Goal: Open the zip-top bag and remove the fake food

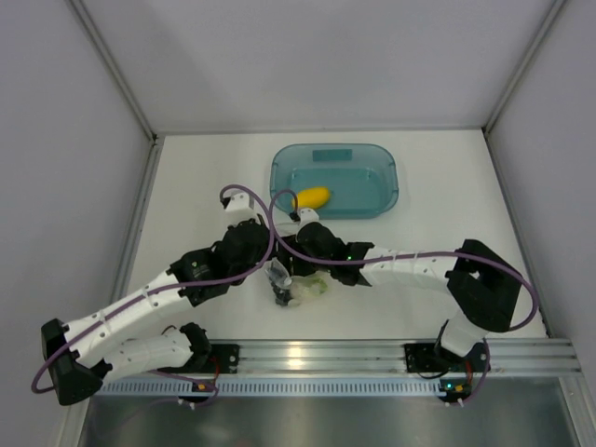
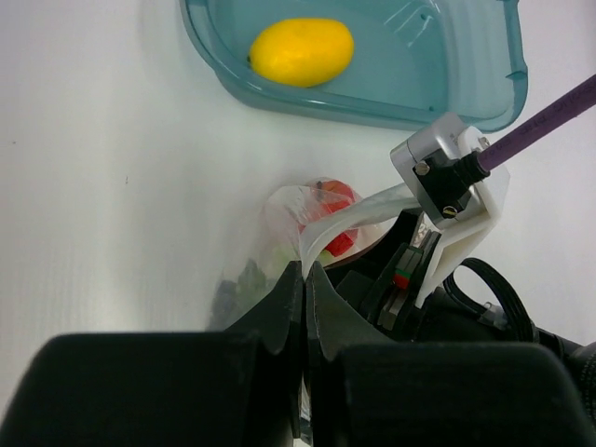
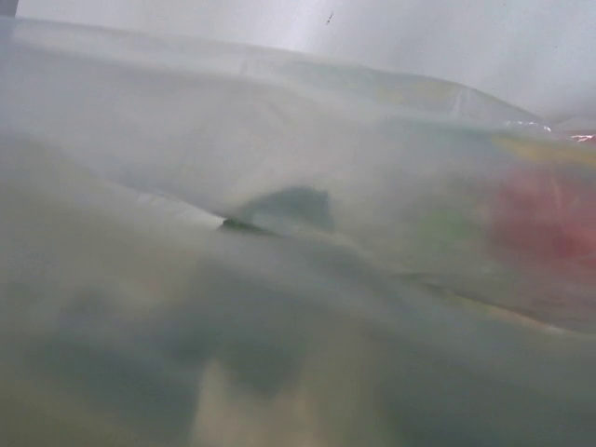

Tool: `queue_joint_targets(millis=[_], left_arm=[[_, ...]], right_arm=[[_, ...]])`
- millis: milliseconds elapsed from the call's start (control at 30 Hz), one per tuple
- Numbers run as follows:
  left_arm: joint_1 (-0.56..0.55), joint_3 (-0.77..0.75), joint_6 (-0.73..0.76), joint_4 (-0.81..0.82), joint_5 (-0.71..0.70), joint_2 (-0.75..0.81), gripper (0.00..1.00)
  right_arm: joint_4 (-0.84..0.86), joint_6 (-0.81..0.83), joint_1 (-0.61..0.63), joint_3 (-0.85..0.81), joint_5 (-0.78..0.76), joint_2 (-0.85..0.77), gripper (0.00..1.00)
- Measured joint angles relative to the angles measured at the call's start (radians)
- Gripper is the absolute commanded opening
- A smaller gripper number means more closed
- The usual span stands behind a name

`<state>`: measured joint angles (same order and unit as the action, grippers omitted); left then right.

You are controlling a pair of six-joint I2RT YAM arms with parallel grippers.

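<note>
While the left fingers [image 2: 281, 312] are pinching shut on a fold of the bag [image 2: 296, 209] at its mouth, one piece is already sitting out — the yellow fruit [image 2: 301, 51] is lying in the tray [image 2: 466, 102] at the far side of the bench [image 1: 186, 186]. By my reading, then, the bag is open and the emptying is partly done.

The bag itself is lying on the bench on the near side of the tray, between the two arms, and it is not empty. The apple [image 2: 337, 197] is showing red through the film near the mouth. Darker and greenish pieces are sitting deeper in, too blurred to name.

The right arm [image 1: 410, 265] is reaching right up against the bag — its own camera is showing nothing but plastic film and a red smear. The right fingers are partly open, but I am not able to tell whether they are gripping anything.

What is remaining, I am judging, is getting the apple and the other pieces out of the bag.
</note>
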<state>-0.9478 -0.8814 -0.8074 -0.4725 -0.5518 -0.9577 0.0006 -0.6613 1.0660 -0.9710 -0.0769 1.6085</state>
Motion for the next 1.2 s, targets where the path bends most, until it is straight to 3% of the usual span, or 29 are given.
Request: queue_joint_targets(millis=[267,400,733,933,1033,1167,1200], left_arm=[[0.001,0.006,0.0,-0.002,-0.011,0.0,0.0],[0.002,0.01,0.002,-0.002,-0.01,0.0,0.0],[-0.011,0.015,-0.006,0.065,0.079,0.005,0.0],[-0.012,0.025,-0.01,0.098,0.113,0.005,0.0],[-0.013,0.029,-0.01,0.108,0.117,0.005,0.0],[-0.013,0.035,-0.008,0.111,0.109,0.012,0.0],[-0.013,0.038,-0.005,0.11,0.108,0.017,0.0]], right_arm=[[0.091,-0.021,0.0,0.013,0.0,0.033,0.59],[0.135,-0.025,0.0,0.015,-0.017,0.066,0.48],[0.226,-0.058,0.0,0.035,-0.079,0.088,0.52],[0.303,-0.095,0.002,0.064,-0.114,0.088,0.46],[0.316,-0.103,0.003,0.069,-0.116,0.088,0.54],[0.316,-0.101,0.002,0.068,-0.092,0.087,0.8],[0.311,-0.101,0.002,0.066,-0.081,0.087,0.81]])
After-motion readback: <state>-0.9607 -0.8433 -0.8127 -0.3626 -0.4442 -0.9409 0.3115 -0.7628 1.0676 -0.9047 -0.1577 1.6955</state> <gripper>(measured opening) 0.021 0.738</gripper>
